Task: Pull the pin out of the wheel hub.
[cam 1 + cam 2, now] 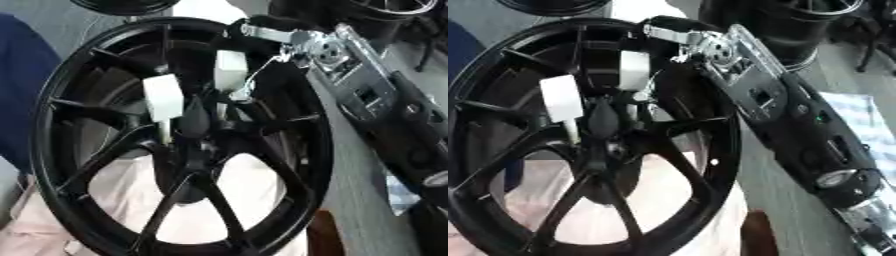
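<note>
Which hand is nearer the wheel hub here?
Right. The right hand reaches in from the upper right and sits at the wheel hub, just above its centre among the spokes. The left hand shows in neither view.

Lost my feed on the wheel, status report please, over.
Right hand reaching into the wheel hub, fingers hidden. Left hand not in view. White pins still seated among the spokes. Nothing in the way seen.
</note>
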You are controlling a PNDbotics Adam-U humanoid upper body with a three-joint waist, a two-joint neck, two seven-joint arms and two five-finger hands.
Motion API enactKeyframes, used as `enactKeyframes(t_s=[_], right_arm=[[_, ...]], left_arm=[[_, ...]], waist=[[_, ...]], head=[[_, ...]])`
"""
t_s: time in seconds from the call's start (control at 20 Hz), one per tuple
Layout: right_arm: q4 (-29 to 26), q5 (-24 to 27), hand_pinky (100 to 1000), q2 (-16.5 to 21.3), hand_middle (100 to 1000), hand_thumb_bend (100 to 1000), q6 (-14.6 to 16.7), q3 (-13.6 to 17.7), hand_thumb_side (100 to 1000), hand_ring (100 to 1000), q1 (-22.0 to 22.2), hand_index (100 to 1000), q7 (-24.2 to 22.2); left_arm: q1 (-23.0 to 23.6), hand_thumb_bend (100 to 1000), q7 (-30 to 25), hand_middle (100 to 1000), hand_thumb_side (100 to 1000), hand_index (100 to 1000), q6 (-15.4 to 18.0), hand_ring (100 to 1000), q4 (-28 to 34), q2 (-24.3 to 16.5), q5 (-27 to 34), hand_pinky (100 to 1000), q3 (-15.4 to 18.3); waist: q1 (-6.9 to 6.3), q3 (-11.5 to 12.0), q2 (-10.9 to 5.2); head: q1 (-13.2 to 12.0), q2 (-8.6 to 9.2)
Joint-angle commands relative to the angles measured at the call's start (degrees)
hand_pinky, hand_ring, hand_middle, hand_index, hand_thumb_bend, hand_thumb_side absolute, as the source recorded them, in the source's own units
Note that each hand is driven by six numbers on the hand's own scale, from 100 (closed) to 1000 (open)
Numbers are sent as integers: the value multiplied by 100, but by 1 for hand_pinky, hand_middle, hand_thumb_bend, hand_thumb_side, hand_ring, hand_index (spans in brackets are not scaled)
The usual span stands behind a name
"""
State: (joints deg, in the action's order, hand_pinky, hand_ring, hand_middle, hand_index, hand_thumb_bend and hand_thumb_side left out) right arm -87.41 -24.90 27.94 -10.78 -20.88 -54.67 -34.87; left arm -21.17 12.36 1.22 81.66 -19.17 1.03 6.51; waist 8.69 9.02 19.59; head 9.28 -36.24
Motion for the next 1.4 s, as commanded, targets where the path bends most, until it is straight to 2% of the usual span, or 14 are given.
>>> enactKeyframes(t_s=[0.05, 0.35, 0.6, 0.95, 1.4], right_arm=[[-51, -17, 776, 153, 724, 400, -103, 113, 107, 842, -152, 804, -53], [-164, 189, 745, 148, 678, 403, -405, 205, 119, 821, -168, 793, -123], [-294, 201, 729, 148, 661, 397, -607, 223, 100, 811, -163, 787, -168], [-546, 367, 719, 150, 663, 393, -632, 196, 100, 811, -181, 788, -334], [-962, 916, 698, 159, 633, 394, -775, 74, 100, 792, -195, 764, -400]], left_arm=[[-50, 100, -38, 530, 848, 689, 6, 560, 123, -135, 3, 585, -12], [-30, 100, -49, 530, 848, 689, 6, 561, 100, -120, -7, 585, -8], [-28, 100, -58, 530, 848, 689, 4, 561, 76, -104, -15, 585, -9], [-37, 100, -62, 530, 848, 689, 9, 562, 40, -89, -15, 586, -15], [-71, 100, -80, 531, 849, 689, 9, 563, 36, -66, -13, 586, -35]], waist=[[-71, 0, -101], [-88, -28, -139], [-101, -32, -171], [-100, -28, -203], [-78, 33, -209]], head=[[32, 105], [48, 175], [59, 150], [48, 125], [47, 106]])
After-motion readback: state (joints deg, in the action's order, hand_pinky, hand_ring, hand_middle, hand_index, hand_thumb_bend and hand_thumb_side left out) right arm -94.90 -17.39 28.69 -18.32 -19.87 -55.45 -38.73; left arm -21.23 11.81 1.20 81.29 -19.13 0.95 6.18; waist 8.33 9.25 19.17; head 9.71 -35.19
